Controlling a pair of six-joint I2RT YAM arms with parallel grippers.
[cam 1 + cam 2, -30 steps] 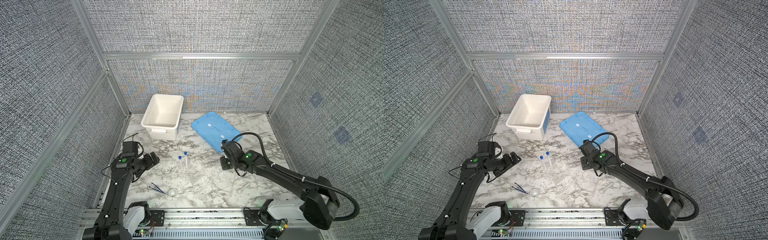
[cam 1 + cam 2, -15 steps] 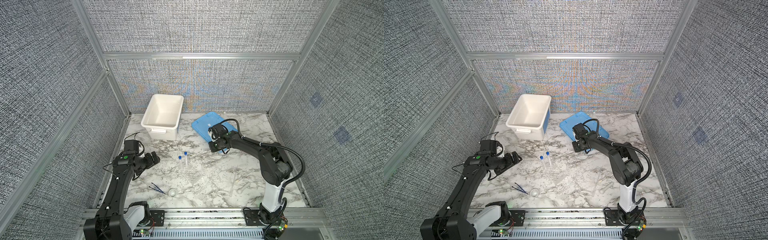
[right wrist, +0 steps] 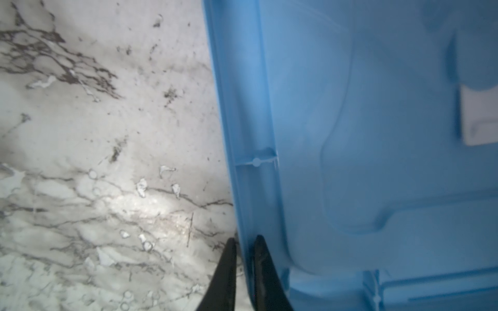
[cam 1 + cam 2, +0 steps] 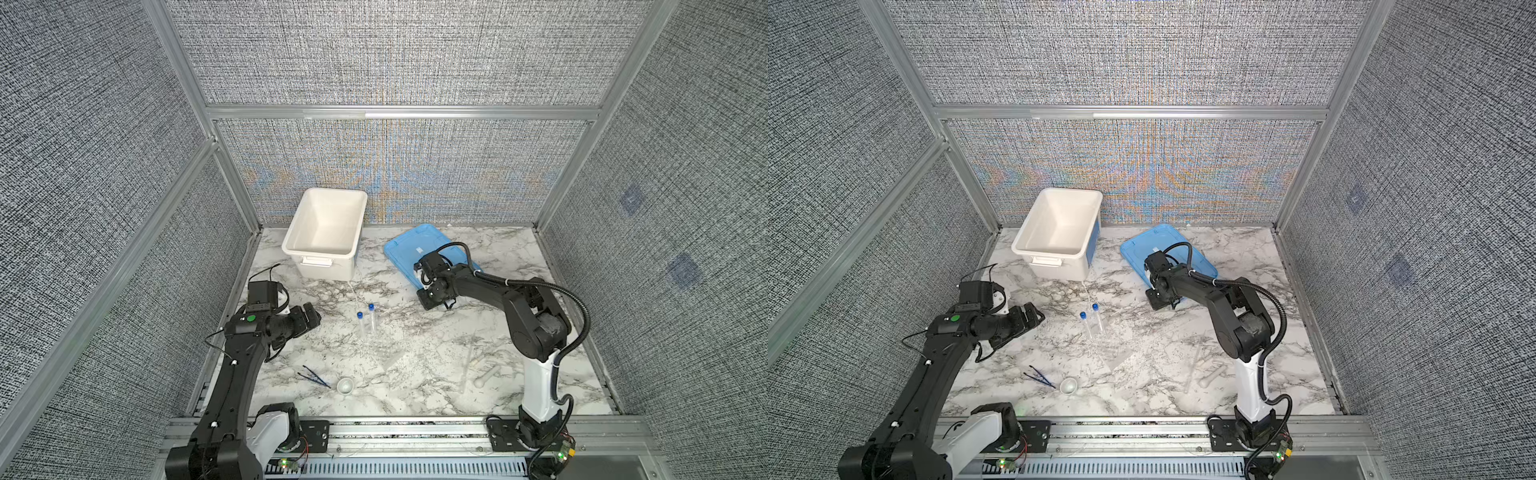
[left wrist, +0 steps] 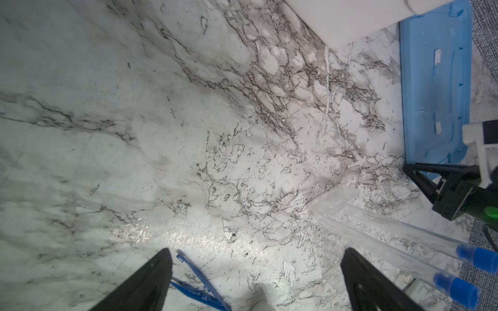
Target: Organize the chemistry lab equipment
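The white tub (image 4: 322, 268) is sitting open well beyond the left tool (image 5: 254, 251), whose jaws are standing wide over bare counter (image 4: 436, 332). The right tool (image 3: 244, 243) is pinching narrow on the edge of the blue lid (image 3: 377, 134). Two clear tubes (image 4: 365, 322) are lying side by side just ahead of the left tool. They are probably light, round and slick, so likely to roll, and gripping mid-body seems best. The tweezers (image 4: 314, 376) and the small dish (image 4: 345, 385) are lying just beside each other, off that tool's side toward its arm's base. Both look thin and awkward to get under. The counter is looking smooth and hard, and grey woven walls (image 4: 374, 62) are closing in three sides, leaving modest room.
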